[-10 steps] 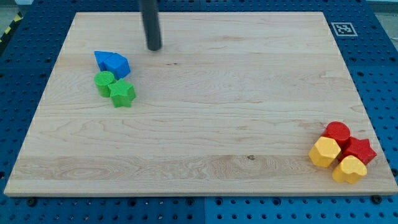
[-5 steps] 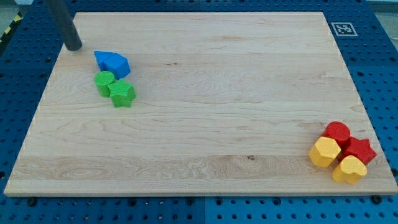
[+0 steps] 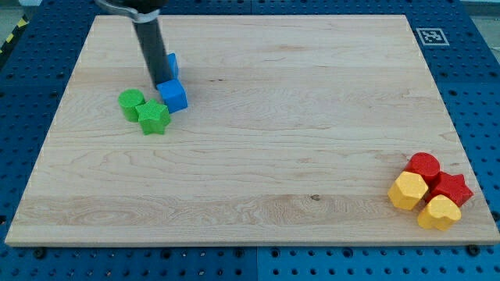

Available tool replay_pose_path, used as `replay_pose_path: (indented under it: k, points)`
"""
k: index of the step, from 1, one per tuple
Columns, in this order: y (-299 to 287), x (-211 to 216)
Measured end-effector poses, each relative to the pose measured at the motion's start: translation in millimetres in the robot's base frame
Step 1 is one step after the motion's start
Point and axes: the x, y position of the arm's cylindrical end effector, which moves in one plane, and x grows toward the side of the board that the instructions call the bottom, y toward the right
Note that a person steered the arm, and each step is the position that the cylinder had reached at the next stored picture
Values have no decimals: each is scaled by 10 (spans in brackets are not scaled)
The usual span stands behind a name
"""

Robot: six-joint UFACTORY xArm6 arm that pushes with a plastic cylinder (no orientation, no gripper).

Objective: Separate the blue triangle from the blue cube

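Blue cube (image 3: 173, 95) touches my tip (image 3: 158, 80); blue triangle (image 3: 172, 64) behind.

No readable text, only a square coded marker (image 3: 429, 36) on board's (image 3: 312, 140) corner

Cube (image 3: 173, 95) below partly hidden triangle (image 3: 172, 64)

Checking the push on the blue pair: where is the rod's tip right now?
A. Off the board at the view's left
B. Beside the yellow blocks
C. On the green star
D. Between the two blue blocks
D: my tip sits between the blue triangle, partly hidden behind the rod, and the blue cube.
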Motion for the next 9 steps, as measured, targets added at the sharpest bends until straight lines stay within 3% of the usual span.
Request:
replay_pose_path:
  k: [4,8,9]
  points:
    - [-534,-452]
    - [647,-496]
    - [719,-496]
